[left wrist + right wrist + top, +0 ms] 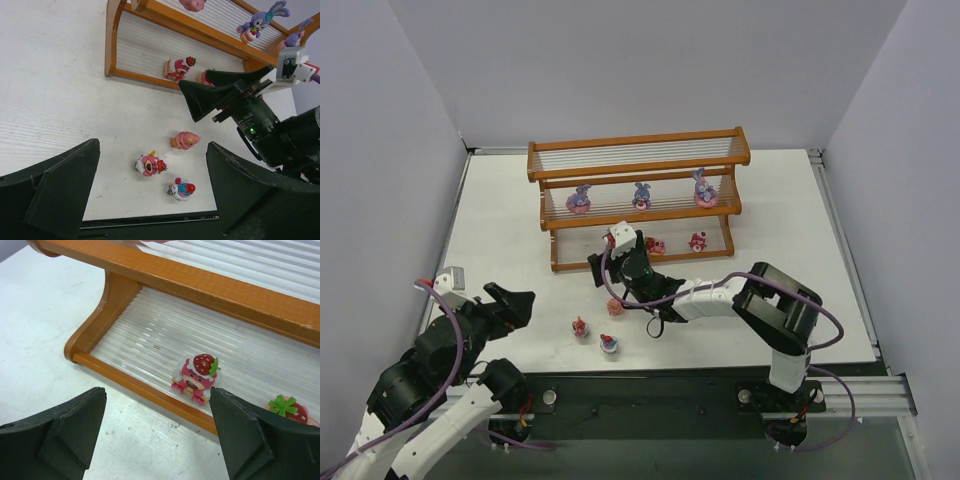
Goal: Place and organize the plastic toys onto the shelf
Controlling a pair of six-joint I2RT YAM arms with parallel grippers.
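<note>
Placement on the bottom tier looks done, so treat this as the pull-out and the next pick. Right jaws are spread wide and empty, moving by the low front rail of the shelf (pixel 635 167). The strawberry-hat toy (pixel 196 372) stands on the rods just behind that rail, straight ahead between the fingers. A second strawberry toy (pixel 290 409) sits to its right on the same tier. Three bunnies (pixel 641 195) line the middle tier. Three toys lie on the tabletop (pixel 500 220) near the right arm (pixel 720 292): a pink cupcake (pixel 185 140) tipped on its side closest to the shelf, then a bear-like toy (pixel 150 164) and a blue-and-white one (pixel 181 189) nearer the bases. Left jaws are also wide and empty, hovering at the left, apart from all three. Back your right arm straight away from the rail and lift before swinging, or a finger may clip the toy at the edge. Take the cupcake first; it's likely the easiest reach. It's tiny and lying down, so come straight from above, centre it and close slowly, because it could squirt out. Set it on the rods left of the strawberry-hat toy, base flat across them and evenly spaced. Release only once it's resting.
</note>
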